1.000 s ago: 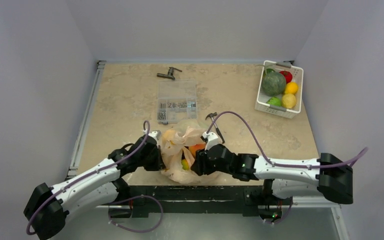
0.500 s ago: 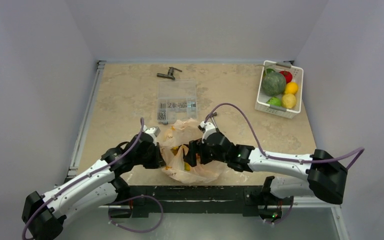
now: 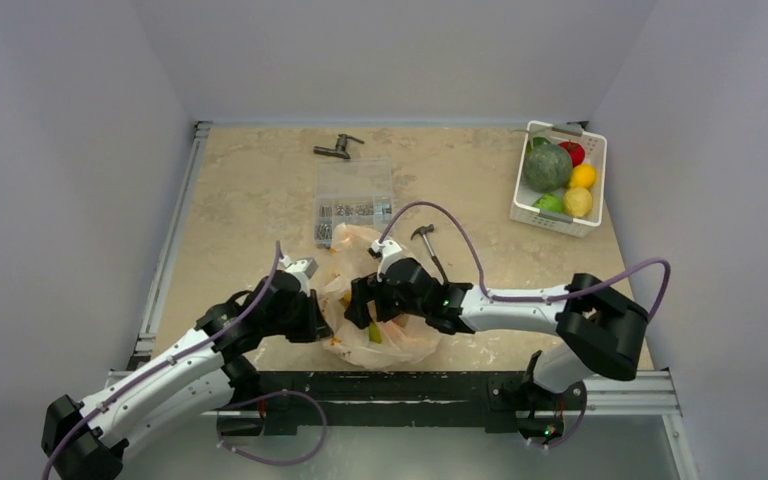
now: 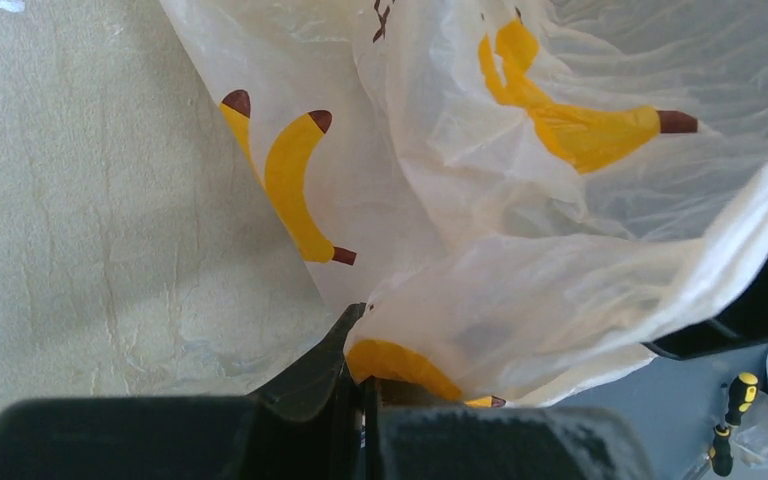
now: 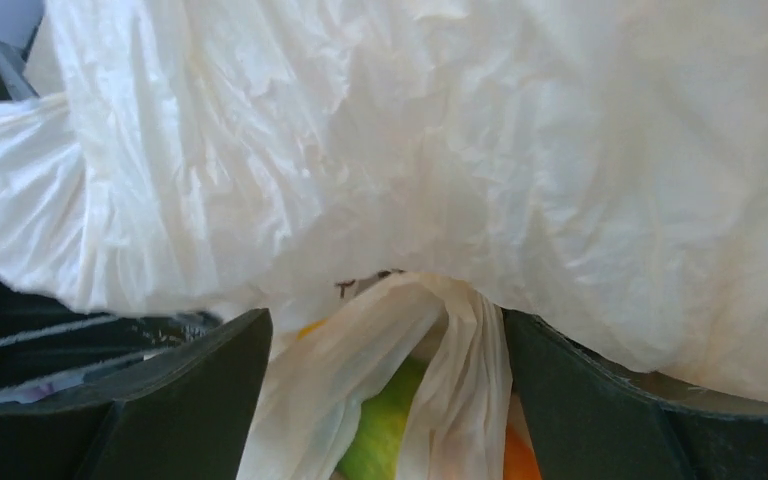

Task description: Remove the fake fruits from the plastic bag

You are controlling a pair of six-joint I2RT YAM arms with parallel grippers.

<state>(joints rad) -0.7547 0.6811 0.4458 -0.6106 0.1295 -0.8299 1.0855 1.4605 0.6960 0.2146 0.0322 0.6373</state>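
From above, the plastic bag (image 3: 400,340) lies at the near edge of the tabletop (image 3: 250,200), between the left claw (image 3: 315,320) and the right claw (image 3: 358,302). Left wrist: the left claw is closed, pinching the bag film. Right wrist: the right claw stands open; the fake fruits (image 5: 385,435) sit in the bag between its fingers.

The plastic bag (image 5: 460,150) hides the fake fruits (image 5: 385,430) except green and orange slivers.

left pincer (image 3: 318,314) and right pincer (image 3: 360,301) at the plastic bag (image 3: 406,343)
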